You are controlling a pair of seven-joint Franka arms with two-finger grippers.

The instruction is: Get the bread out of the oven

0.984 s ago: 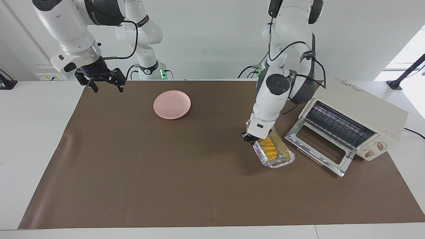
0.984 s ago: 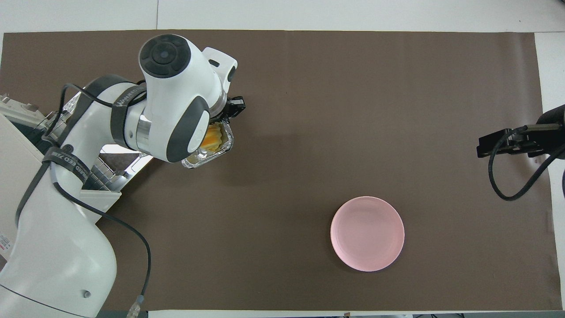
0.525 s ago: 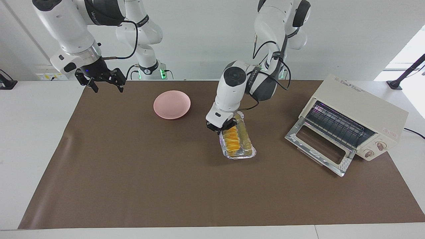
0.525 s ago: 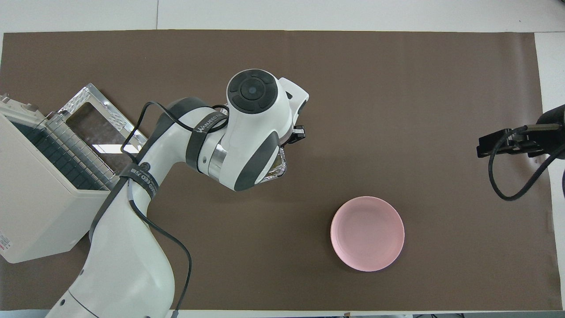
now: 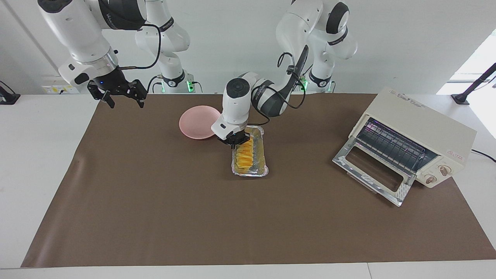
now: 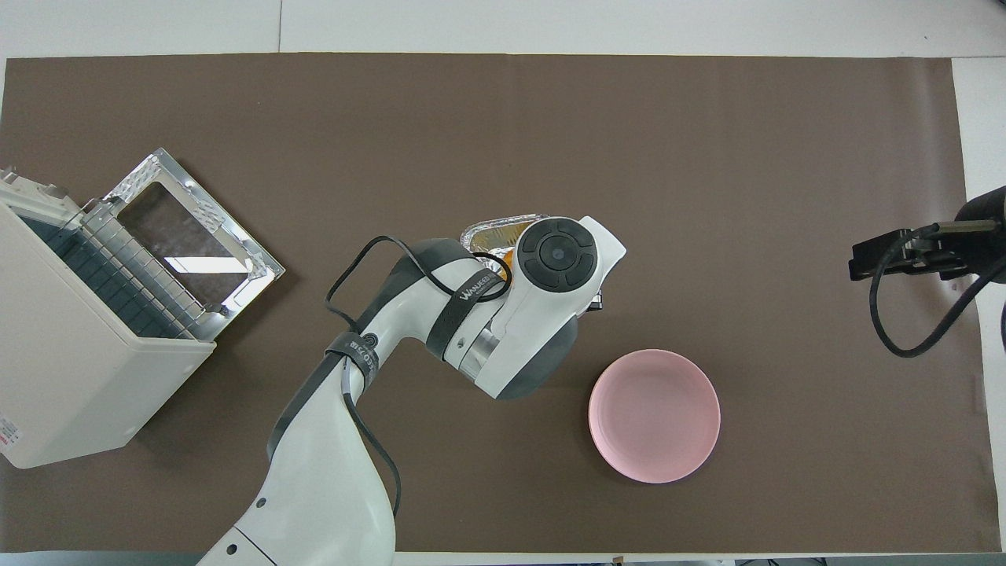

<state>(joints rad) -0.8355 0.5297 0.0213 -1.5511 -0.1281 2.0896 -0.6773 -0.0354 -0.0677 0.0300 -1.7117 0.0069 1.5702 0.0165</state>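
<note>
The bread (image 5: 245, 155), a golden ridged loaf, lies in a crinkled foil tray (image 5: 260, 170) over the middle of the brown mat, out of the oven (image 5: 418, 128). My left gripper (image 5: 234, 140) is shut on the tray's end, right beside the pink plate (image 5: 199, 122). Whether the tray touches the mat I cannot tell. In the overhead view my left arm's wrist covers most of the foil tray (image 6: 495, 229) and hides the gripper. My right gripper (image 5: 123, 99) waits open and holds nothing, over the mat's edge at the right arm's end.
The oven's glass door (image 5: 370, 170) lies folded down open toward the mat's middle, showing the bare wire rack (image 5: 391, 145). In the overhead view the oven (image 6: 71, 377) stands at the left arm's end, with the pink plate (image 6: 654, 414) nearer the robots than the tray.
My left arm has swung the foil tray with the bread away from the oven's open door, across the mat to beside the pink plate. The right arm has not moved.
</note>
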